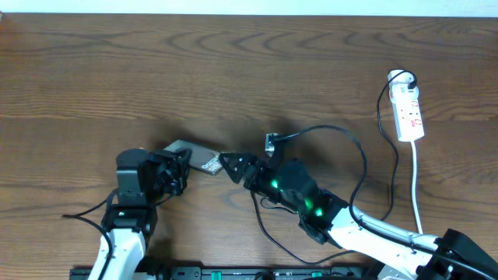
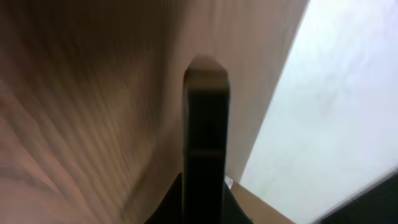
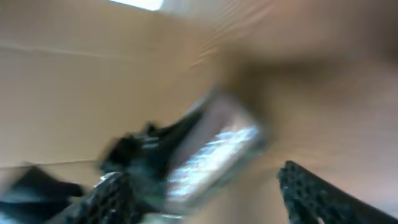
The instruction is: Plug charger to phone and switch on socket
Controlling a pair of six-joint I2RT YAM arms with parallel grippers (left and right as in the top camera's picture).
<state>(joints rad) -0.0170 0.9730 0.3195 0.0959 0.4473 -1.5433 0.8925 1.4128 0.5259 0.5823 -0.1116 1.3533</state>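
Observation:
The phone (image 1: 196,156) is held tilted just above the wooden table by my left gripper (image 1: 177,165), which is shut on its left end. In the left wrist view the phone (image 2: 206,124) shows edge-on as a dark slab rising from between the jaws (image 2: 206,214). My right gripper (image 1: 231,163) is open at the phone's right end. In the blurred right wrist view its fingers (image 3: 202,177) stand wide apart around the phone (image 3: 214,146). A wrist camera is mounted on the right gripper. Its black cable (image 1: 342,134) loops off to the right. The socket (image 1: 409,109) lies at the far right.
The socket's white cord (image 1: 416,183) runs toward the front edge, with black cable (image 1: 394,155) alongside it. More black cable (image 1: 268,229) loops beneath the right arm. The table's far edge meets a white wall (image 2: 348,93).

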